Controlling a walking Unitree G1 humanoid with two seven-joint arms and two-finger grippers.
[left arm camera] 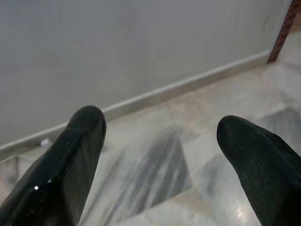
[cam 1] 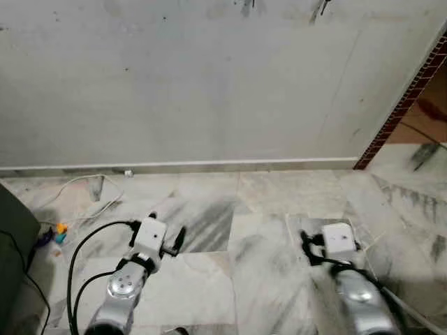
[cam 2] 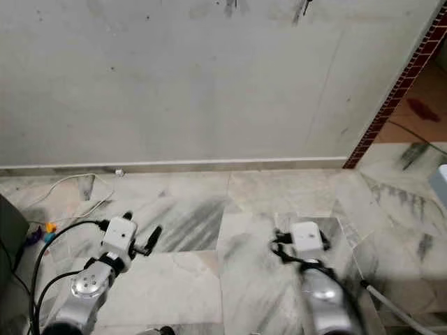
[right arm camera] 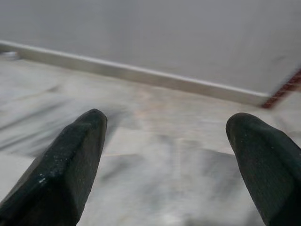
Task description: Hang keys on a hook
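I face a bare grey wall (cam 1: 209, 84) above a marble floor (cam 1: 230, 209). Two small dark marks (cam 1: 320, 7) sit at the wall's top edge, too small to identify. My left arm (cam 1: 149, 239) and right arm (cam 1: 340, 239) reach forward low over the floor. My left gripper (left arm camera: 160, 136) is open, its two black fingers (left arm camera: 70, 160) wide apart with nothing between them. My right gripper (right arm camera: 164, 136) is open too, with bare floor between its fingers (right arm camera: 70, 155).
A white cable (cam 1: 84, 185) lies on the floor at the left, near small orange and blue items (cam 1: 61, 230). A dark object (cam 1: 14, 237) stands at the left edge. A brick-patterned door frame (cam 1: 405, 98) bounds the wall on the right.
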